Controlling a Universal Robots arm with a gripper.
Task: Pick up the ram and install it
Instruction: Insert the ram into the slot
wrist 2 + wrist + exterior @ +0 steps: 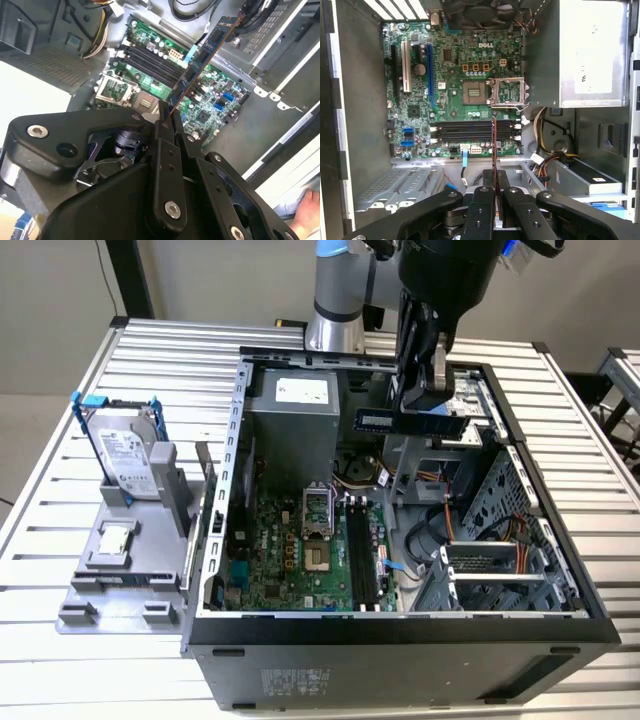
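Observation:
My gripper (424,403) is shut on the ram (410,421), a long thin dark stick held level above the open computer case. In the second wrist view the ram (202,60) juts out from between the fingers (162,125), showing its chips and gold edge. In the first wrist view the ram (494,145) appears edge-on, crossing the black memory slots (472,131) on the green motherboard (445,75). The slots (360,555) lie well below the stick, and the ram touches nothing but the fingers.
The case (400,625) lies open on a slatted metal table (60,660). Inside it are the power supply (295,415), an open CPU socket (318,530), cables and drive cages (500,560). A grey fixture (120,570) at the exterior view's left holds a blue-clipped hard drive (125,455) and a small square chip (115,537).

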